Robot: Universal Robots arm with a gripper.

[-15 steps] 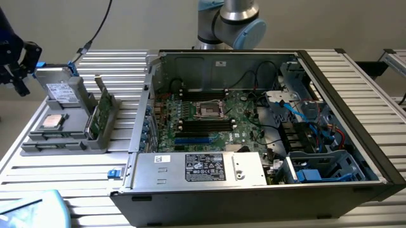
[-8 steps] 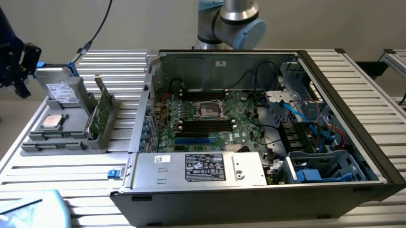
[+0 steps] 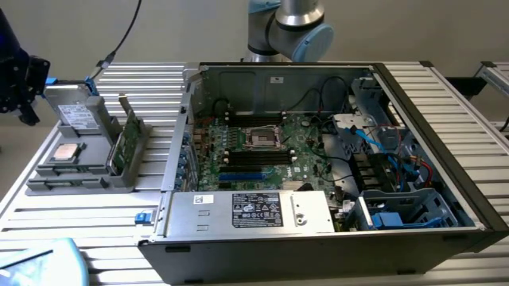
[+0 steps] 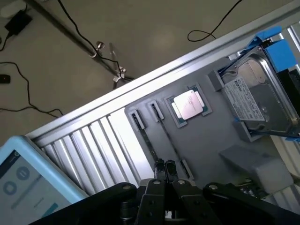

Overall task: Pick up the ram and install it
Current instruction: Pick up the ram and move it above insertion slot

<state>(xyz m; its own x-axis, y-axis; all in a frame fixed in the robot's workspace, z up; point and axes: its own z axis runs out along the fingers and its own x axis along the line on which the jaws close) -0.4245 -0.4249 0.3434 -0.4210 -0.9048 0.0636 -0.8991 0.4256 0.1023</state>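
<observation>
arm (image 3: 290, 27): cut off above | hard drive (image 4: 255, 101): partly cropped | claw (image 4: 164, 167): body cropped

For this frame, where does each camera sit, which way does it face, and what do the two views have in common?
Exterior view: off the arm, looking down on the open computer case and grey tray; an arm joint shows behind the case.
Wrist view: on the wrist, looking down past the shut gripper at the tray.
Shared: the tray, its processor chip, hard drive, and the tablet.
</observation>
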